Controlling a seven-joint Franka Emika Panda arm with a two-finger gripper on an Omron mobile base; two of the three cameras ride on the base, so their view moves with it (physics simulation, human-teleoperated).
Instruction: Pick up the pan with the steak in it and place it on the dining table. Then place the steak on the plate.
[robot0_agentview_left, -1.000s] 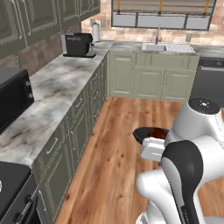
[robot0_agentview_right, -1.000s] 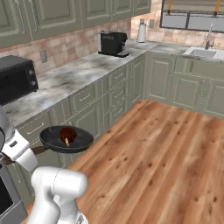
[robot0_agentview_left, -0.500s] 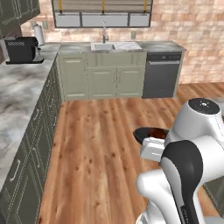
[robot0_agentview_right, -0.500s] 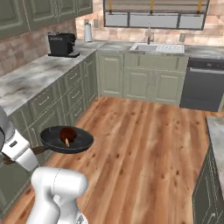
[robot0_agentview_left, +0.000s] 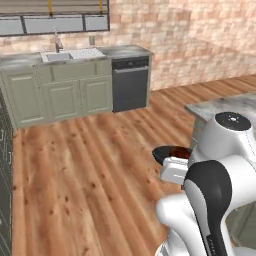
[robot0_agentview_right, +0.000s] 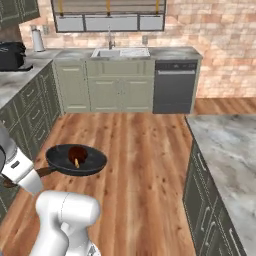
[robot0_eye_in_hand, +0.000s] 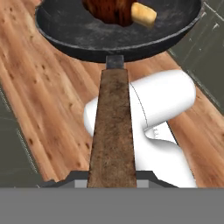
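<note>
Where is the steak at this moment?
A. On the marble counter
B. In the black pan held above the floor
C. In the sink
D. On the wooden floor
B: the steak lies inside the pan, which the gripper carries by its wooden handle above the floor.

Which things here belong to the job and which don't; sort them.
Job: pan, carried by its handle in the shut end effector; steak inside it.
Not the job: sink, dishwasher, coffee machine.
</note>
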